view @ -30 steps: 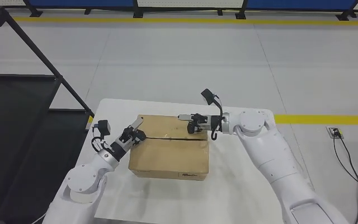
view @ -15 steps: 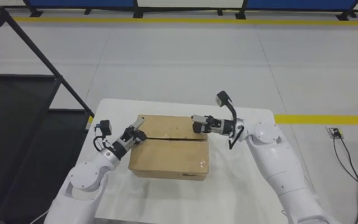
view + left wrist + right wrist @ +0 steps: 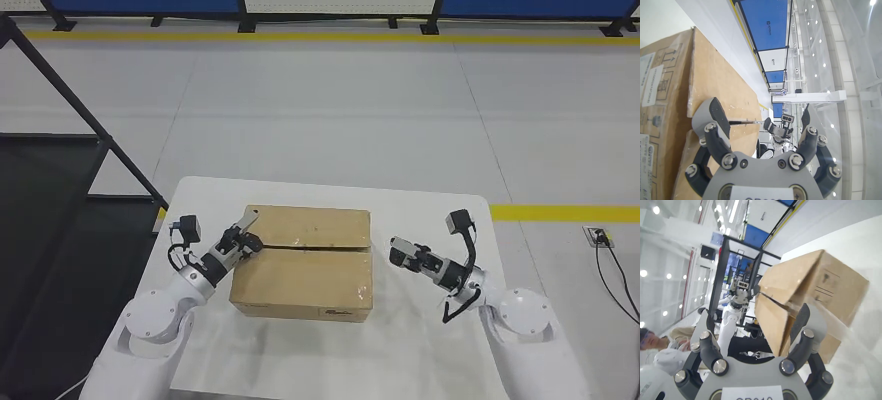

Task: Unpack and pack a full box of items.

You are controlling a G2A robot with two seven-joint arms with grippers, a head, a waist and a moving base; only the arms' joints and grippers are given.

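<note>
Top view: the closed cardboard box [image 3: 302, 262] sits mid-way on the white table [image 3: 425, 335], flaps meeting at a seam [image 3: 310, 245]. The left gripper [image 3: 245, 240], spread wide and empty, sits at the seam's left end. The right gripper [image 3: 394, 249], also spread and empty, hangs just off the box's right side. Likely best: hook one flap edge and lift slowly.

White worktop [image 3: 430, 210] on pale grey floor [image 3: 330, 110]; off its left edge a black metal frame [image 3: 70, 97] slants over a dark panel [image 3: 50, 230]. Yellow floor line [image 3: 565, 213] runs out from behind the right edge, w/ a 2nd yellow line [image 3: 300, 37] far beyond the back edge, below blue boards [image 3: 140, 6]. Floor socket [image 3: 597, 236] w/ black cable sits well off the right edge
</note>
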